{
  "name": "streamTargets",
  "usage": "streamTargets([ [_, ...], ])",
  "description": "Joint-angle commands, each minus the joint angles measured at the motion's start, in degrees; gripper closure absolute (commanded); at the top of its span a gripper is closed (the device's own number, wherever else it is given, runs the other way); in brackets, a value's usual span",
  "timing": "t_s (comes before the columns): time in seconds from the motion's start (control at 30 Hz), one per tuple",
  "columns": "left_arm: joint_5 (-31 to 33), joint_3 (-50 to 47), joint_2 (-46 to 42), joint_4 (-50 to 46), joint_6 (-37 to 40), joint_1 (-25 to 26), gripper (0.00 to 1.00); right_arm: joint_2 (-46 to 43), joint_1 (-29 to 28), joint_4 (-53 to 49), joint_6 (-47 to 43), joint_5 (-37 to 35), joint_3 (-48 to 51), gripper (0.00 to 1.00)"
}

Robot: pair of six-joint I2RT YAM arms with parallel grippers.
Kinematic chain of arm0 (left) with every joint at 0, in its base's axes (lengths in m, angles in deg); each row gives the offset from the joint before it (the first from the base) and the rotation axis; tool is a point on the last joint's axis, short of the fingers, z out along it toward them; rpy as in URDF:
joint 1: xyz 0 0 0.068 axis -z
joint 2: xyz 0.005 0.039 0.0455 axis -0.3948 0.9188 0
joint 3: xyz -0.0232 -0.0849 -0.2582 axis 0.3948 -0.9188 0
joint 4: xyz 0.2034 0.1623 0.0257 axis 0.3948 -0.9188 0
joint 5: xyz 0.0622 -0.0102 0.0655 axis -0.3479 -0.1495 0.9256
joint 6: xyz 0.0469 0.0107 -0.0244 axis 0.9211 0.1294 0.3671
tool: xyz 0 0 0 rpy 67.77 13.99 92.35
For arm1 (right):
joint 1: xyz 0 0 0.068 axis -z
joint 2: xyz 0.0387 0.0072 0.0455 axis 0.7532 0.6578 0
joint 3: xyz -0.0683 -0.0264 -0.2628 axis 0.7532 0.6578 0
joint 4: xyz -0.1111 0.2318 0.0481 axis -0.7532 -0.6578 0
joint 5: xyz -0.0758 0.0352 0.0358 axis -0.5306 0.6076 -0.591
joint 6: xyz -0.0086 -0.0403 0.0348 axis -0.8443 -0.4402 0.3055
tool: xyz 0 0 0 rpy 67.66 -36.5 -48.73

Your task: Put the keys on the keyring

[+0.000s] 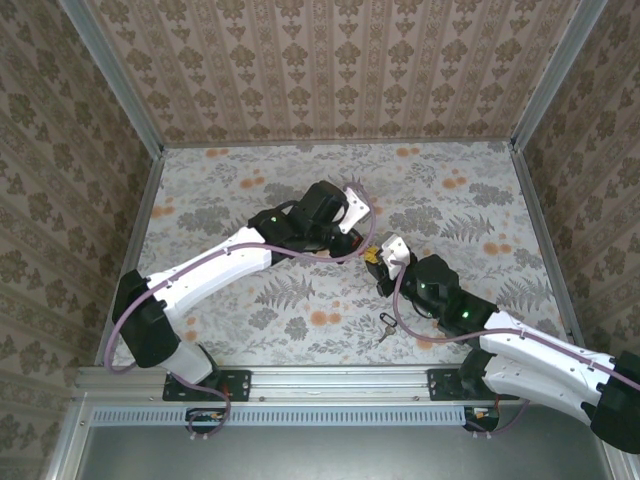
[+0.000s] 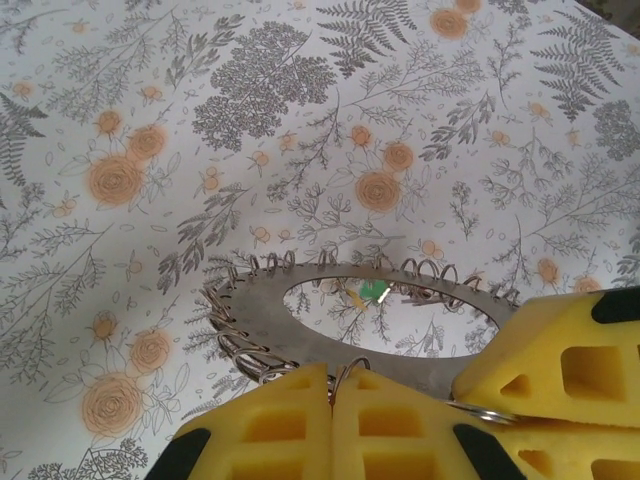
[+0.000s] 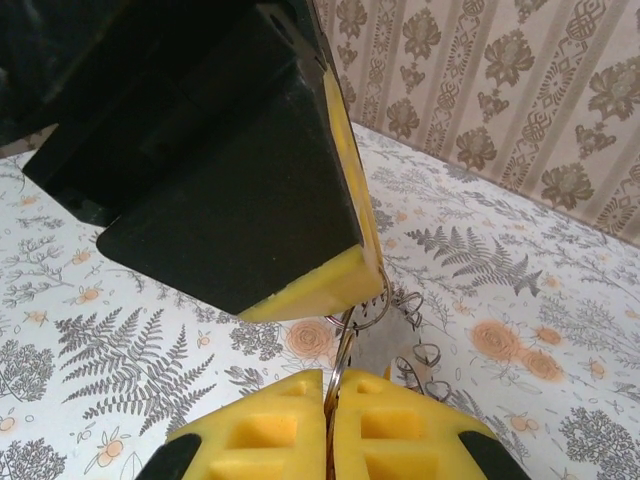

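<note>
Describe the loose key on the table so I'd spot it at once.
Find the near edge of the floral tablecloth, beside the right arm. A small silvery key lies there with a black clip on it. Unlike the keyring pinched by the left claw and right claw farther back, no claw touches it.

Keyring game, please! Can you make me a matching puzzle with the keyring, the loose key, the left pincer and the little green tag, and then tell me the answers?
Things:
1. keyring
2. loose key
3. left pincer
4. green tag

Descriptions:
A. lying on the tablecloth with a black clip
B. peeking through the middle of the ring
C. grey, with wire loops round its rim
D. yellow pads shut on the ring's edge

Right pairs: 1-C, 2-A, 3-D, 4-B
</note>
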Motion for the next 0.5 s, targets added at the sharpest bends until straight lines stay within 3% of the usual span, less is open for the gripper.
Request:
streamTargets([
  [0.0, 9.6, 1.1, 0.2, 6.5, 0.4, -0.5, 1.0, -1.7, -2.2, 5.7, 0.2, 6.0, -0.8, 1.0],
  [0.13, 10.6, 1.2, -0.1, 5.6, 1.2, -0.3, 1.0, -1.4, -2.2, 5.8, -0.3, 5.6, -0.8, 1.0],
  [0.33, 8.0, -4.3, -2.3, 13.7, 1.1, -0.4, 1.0, -1.3, -2.2, 7.8, 1.8, 8.8, -1.0, 1.0],
  [0.47, 5.7, -7.3, -4.4, 17.2, 2.7, -1.1, 1.0, -4.9, -2.2, 5.4, 2.3, 9.7, -1.0, 0.86],
])
